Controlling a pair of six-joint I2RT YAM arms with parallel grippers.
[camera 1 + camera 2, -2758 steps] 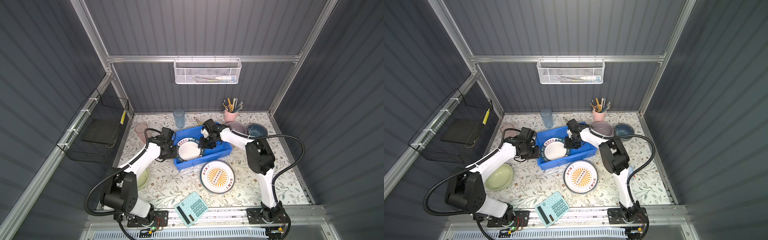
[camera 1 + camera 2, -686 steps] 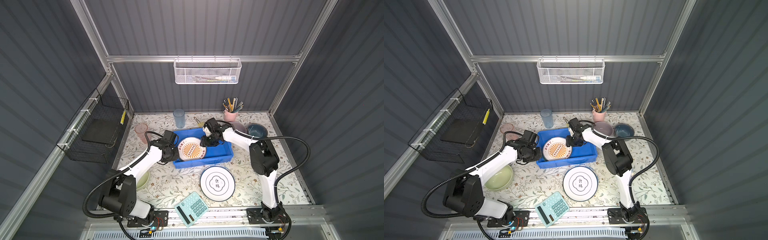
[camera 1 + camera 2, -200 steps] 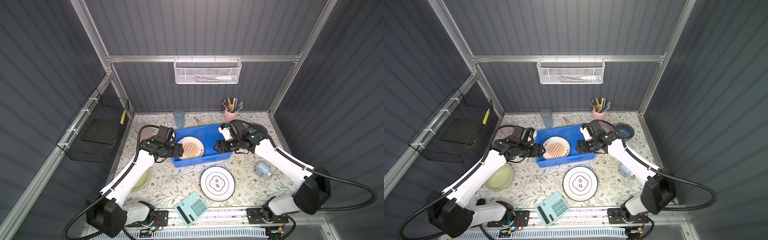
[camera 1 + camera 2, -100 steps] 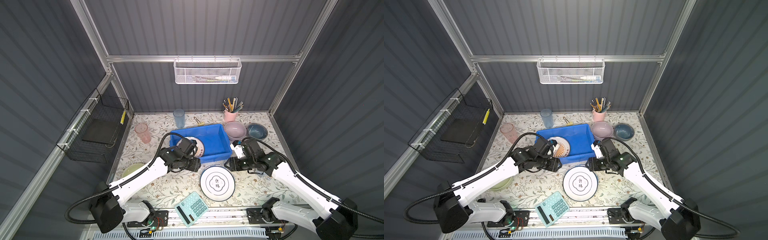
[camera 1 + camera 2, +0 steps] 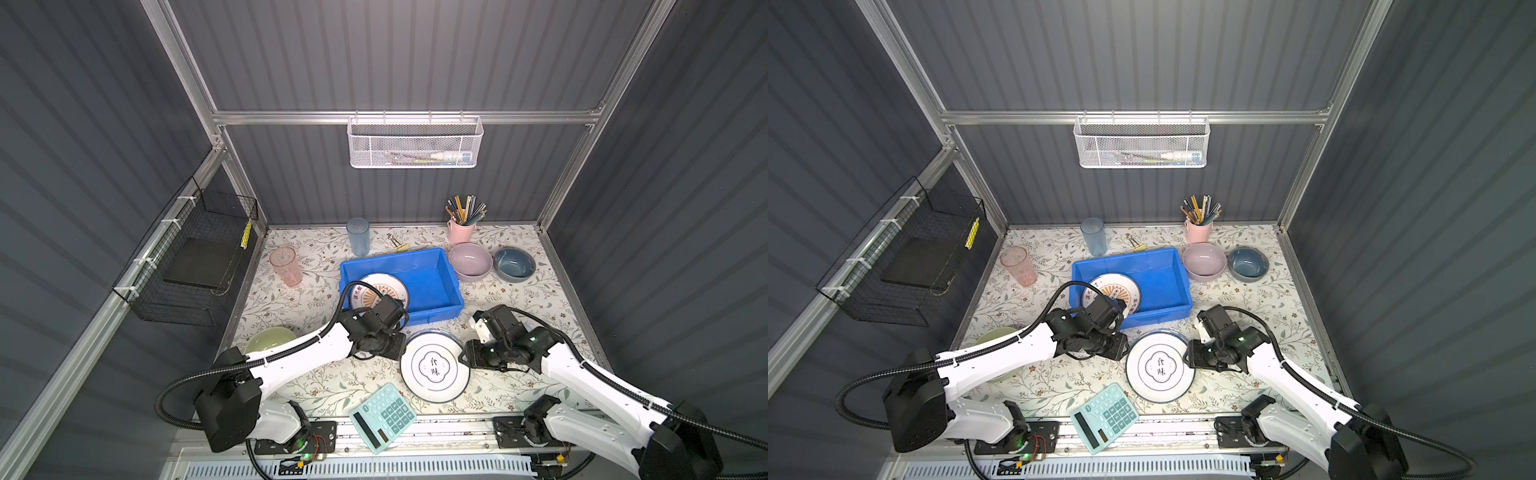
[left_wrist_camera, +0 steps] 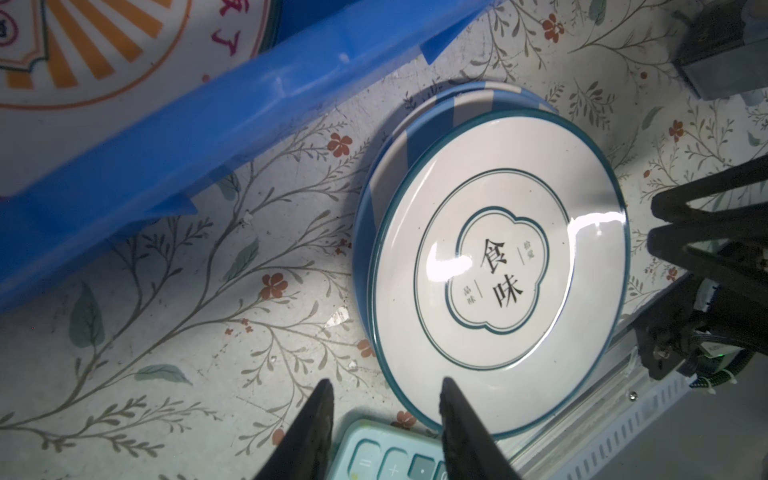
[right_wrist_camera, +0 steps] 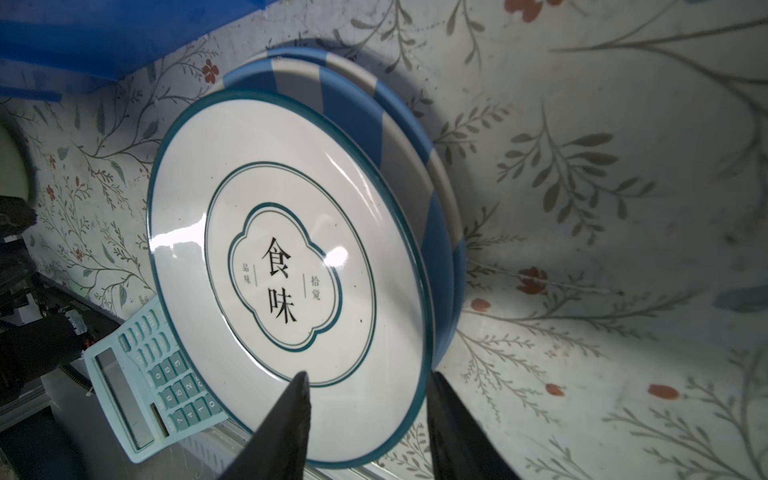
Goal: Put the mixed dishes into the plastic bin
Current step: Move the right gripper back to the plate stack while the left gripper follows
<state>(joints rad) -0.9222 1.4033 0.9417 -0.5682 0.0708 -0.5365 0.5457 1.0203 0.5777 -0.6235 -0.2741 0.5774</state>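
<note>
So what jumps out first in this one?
The bright-blue bin at mid-table, an orange sunburst plate already inside it. Just in front, a white plate with a teal rim lies on a blue-striped plate, with the left gripper and right gripper open on either side of it.

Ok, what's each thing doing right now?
blue bin: holds one sunburst plate
white plate: stacked on striped plate, on table
pink bowl: upright, empty, on table
dark-blue bowl: upright, empty, on table
green bowl: on table, partly hidden
pink tumbler: upright on table
blue tumbler: upright on table
left gripper: open, by white plate's rim
right gripper: open, straddling that rim
</note>
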